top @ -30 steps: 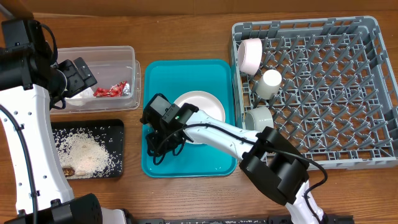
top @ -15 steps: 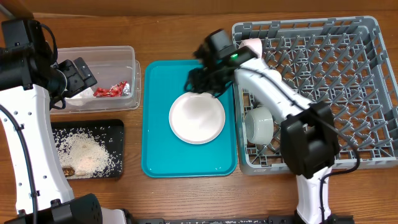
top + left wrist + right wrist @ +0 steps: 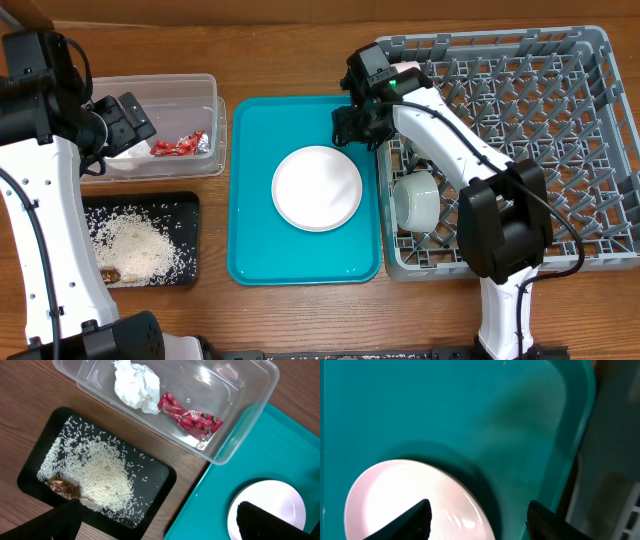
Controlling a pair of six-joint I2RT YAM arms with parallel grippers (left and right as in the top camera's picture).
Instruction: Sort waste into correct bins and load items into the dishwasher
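Though left fingers (image 3: 270, 521) and right fingers (image 3: 546, 521) apart and empty, red wrapper (image 3: 192, 419) lengthwise along clear tub (image 3: 250, 395).

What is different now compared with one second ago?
The right gripper swung from the near-left corner of the large teal plastic tray to its far-right corner, beside the grey plastic dish rack. Its jaws are open and empty; no grasp or release shows. The round white plate, the left gripper and the shiny red wrapper stayed put.

white plate (image 3: 405, 505) cut off at bottom edge.
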